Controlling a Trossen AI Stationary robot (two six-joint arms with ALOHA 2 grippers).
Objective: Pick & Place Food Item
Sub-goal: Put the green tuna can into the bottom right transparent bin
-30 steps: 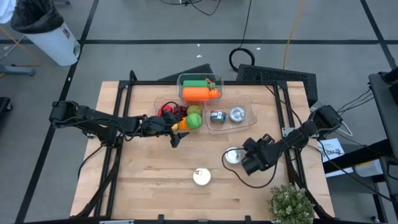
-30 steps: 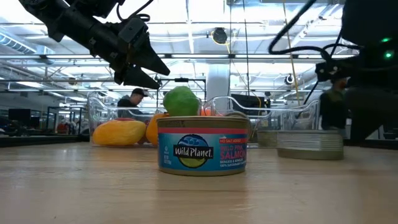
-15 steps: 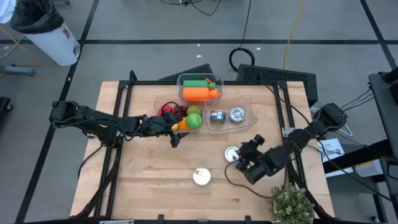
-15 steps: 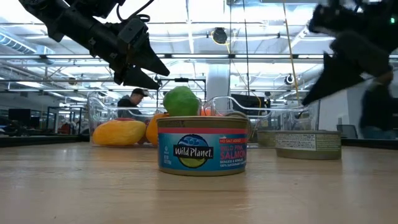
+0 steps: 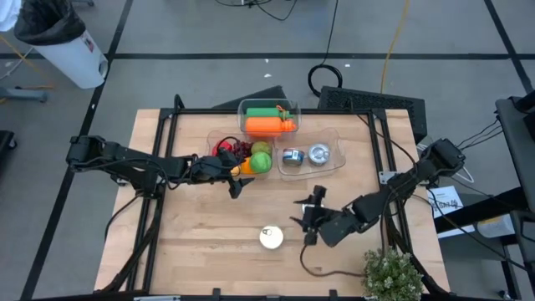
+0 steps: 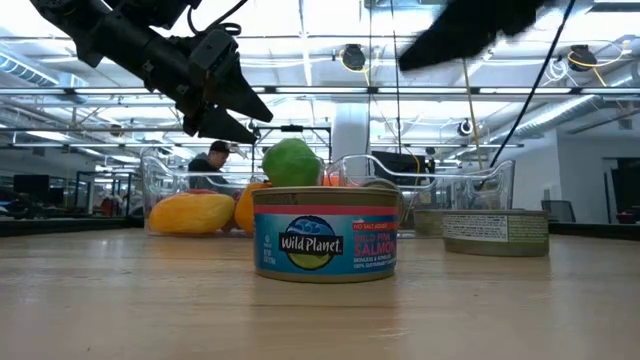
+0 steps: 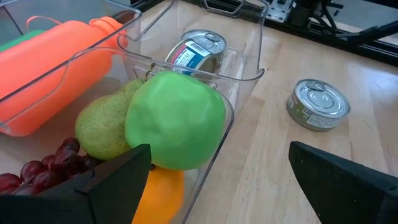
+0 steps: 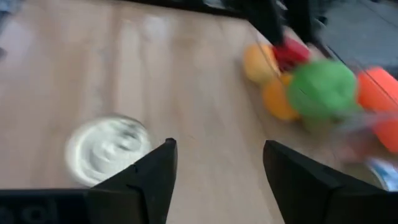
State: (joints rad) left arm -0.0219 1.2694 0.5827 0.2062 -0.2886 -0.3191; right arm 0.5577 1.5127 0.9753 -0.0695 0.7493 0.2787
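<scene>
A Wild Planet salmon can [image 5: 270,237] stands upright on the wooden table near its front edge, closest in the low view [image 6: 325,234] and blurred in the right wrist view [image 8: 109,149]. A flat silver can [image 6: 495,232] sits on the table to its right, also in the left wrist view [image 7: 319,104]; in the high view my right gripper covers it. My right gripper [image 5: 301,221] hovers open above the table, right of the salmon can, fingers toward it [image 8: 217,146]. My left gripper [image 5: 236,182] hangs open beside the fruit bin [image 7: 219,149].
A clear bin [image 5: 219,140] holds a green apple [image 5: 261,161], a pear, an orange and grapes. A second bin [image 5: 336,150] holds two cans, and a third holds an orange bottle [image 5: 267,125]. A potted plant [image 5: 390,274] stands at the table's near right corner.
My right gripper has risen away from the flat silver can and swung toward the table's left, toward the salmon can, turning as it went. The flat can stays on the table. The left arm has kept still.
</scene>
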